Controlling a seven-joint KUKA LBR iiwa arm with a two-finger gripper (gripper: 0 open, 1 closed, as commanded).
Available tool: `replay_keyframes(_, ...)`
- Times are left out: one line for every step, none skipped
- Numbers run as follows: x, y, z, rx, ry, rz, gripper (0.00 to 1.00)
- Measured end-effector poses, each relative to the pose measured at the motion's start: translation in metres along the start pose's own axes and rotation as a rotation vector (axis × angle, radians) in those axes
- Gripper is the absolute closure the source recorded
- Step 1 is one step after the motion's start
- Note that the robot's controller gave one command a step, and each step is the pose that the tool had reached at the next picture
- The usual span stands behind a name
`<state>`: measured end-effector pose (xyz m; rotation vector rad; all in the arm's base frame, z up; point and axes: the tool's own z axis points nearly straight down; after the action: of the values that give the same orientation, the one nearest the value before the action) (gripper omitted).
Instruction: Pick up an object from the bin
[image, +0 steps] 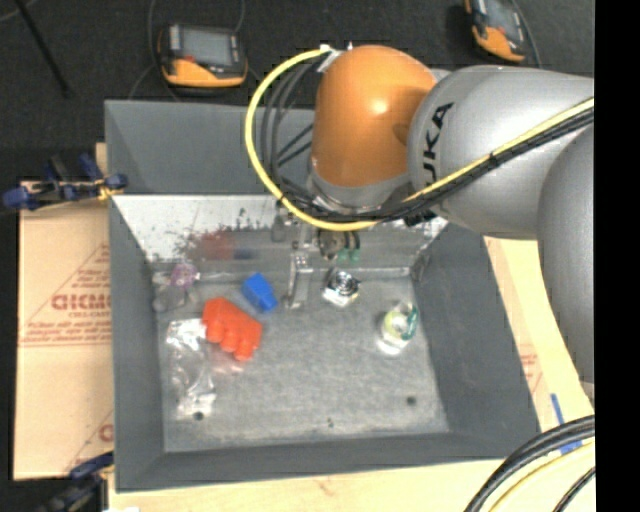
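Observation:
My gripper (320, 278) hangs below the arm's wrist near the back of the bin, its fingers apart and nothing between them. One finger (297, 275) reaches down just right of a small blue block (260, 292). A small shiny silver and black thing (340, 288) lies by the other finger, at the gripper's right side. A red-orange lumpy toy (232, 328) lies left of and in front of the blue block.
A clear piece with green inside (397, 328) lies to the right. A crumpled clear plastic bag (190, 368) sits at the front left, and a pale purple see-through thing (178, 280) by the left wall. The arm's orange cover hides the back middle.

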<state>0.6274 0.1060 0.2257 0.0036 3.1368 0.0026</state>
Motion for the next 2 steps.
replay_keyframes(0.0194, 0.0571, 0.1318, 0.002, 0.009, 0.071, 0.00)
replay_keyframes(0.0172, 0.0565, 0.1276, -0.001, 0.002, 0.074, 1.00)
